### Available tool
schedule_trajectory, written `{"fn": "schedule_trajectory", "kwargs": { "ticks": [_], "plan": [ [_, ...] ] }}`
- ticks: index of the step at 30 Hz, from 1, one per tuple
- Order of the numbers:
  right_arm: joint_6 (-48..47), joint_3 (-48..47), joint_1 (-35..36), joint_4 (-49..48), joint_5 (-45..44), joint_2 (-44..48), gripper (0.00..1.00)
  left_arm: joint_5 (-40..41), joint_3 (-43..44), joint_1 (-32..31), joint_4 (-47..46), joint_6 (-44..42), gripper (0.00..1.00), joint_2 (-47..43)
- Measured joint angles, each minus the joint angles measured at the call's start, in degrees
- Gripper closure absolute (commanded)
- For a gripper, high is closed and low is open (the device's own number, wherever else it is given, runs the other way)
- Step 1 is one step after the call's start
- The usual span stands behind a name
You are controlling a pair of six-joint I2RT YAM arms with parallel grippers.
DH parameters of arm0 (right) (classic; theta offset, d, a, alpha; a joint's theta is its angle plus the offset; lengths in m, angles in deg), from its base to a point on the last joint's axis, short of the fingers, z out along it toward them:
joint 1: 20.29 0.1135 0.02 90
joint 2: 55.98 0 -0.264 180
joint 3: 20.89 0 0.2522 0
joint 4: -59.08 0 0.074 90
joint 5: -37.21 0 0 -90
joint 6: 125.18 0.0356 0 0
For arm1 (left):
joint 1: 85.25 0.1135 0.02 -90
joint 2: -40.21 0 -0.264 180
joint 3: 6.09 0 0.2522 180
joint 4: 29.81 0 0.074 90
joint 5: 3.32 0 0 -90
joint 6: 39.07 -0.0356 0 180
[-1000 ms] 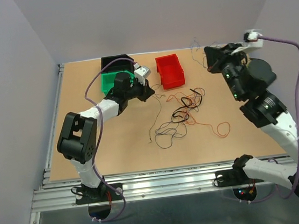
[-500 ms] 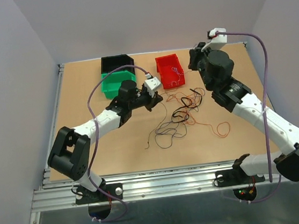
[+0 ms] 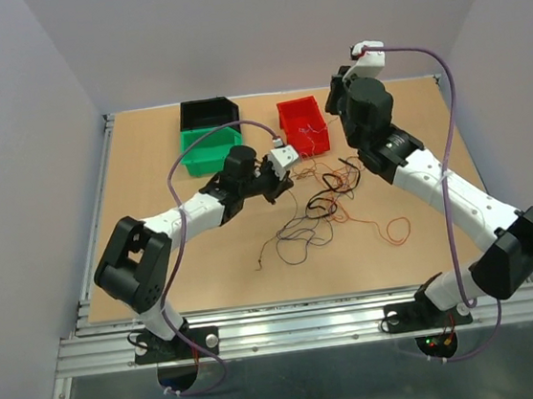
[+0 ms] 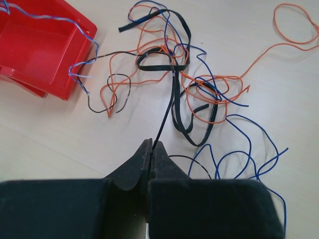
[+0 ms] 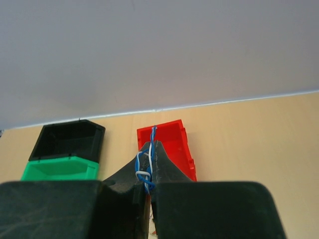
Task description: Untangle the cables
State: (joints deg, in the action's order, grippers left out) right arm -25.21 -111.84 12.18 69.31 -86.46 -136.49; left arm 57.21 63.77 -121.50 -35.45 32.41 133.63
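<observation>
Top view: a tangle of thin orange, black and blue cables (image 3: 329, 202) lies on the tan counter (image 3: 187, 266) just in front of the open red plastic bin (image 3: 301, 123). The left fingers (image 3: 276, 181) hover off the bin's near left corner, and the right fingers (image 3: 336, 95) beside its right wall.

Left wrist view: the left fingers pinch one thin black cable (image 4: 168, 107) that leads into the tangle.

Right wrist view: the right fingers grip a twisted blue-and-white cable (image 5: 146, 172), with the red bin beyond them.

Cables (image 3: 330, 207) tangled mid-counter (image 3: 177, 258); left claw (image 3: 286, 184) at tangle's left edge; right claw (image 3: 335, 103) by red bin (image 3: 288, 128); green bin (image 3: 205, 149) further left.
</observation>
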Motion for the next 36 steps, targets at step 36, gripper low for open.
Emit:
{"fn": "schedule_trajectory", "kwargs": {
  "ticks": [36],
  "plan": [
    [-3.76,0.04,-0.92,-2.27,-13.75,36.65,1.0,0.52,14.73,19.85,5.31,21.4,1.0,19.08]
  ]
}}
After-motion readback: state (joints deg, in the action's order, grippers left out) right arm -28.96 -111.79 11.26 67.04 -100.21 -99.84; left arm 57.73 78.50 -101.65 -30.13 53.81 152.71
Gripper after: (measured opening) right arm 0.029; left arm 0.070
